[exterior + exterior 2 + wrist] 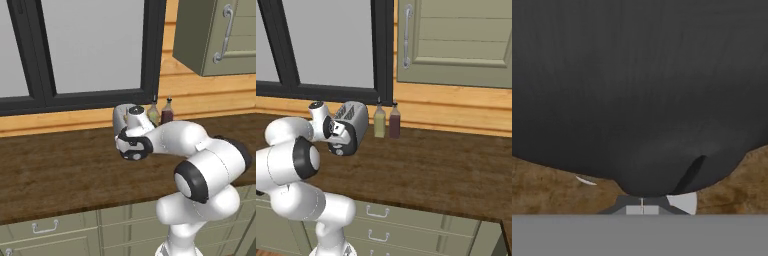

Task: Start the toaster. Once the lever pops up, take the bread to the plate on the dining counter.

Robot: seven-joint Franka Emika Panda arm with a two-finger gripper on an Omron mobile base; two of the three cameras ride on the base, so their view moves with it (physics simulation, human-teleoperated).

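Observation:
The chrome toaster (355,119) stands on the dark wood worktop (436,165) under the window. Behind my wrist a strip of the toaster (120,117) shows. My gripper (340,136) is shut and sits right at the toaster's black end face (637,90), which looms very close in the hand view. The shut gripper (642,209) meets the face's lower edge, next to the pale round knob (684,202). I cannot make out the lever. The bread is hidden. The plate and the dining counter are out of view.
Two bottles, one olive (379,122) and one dark red (394,121), stand just right of the toaster against the wooden wall. An olive wall cabinet (456,40) hangs above. Olive drawers (376,212) run under the worktop.

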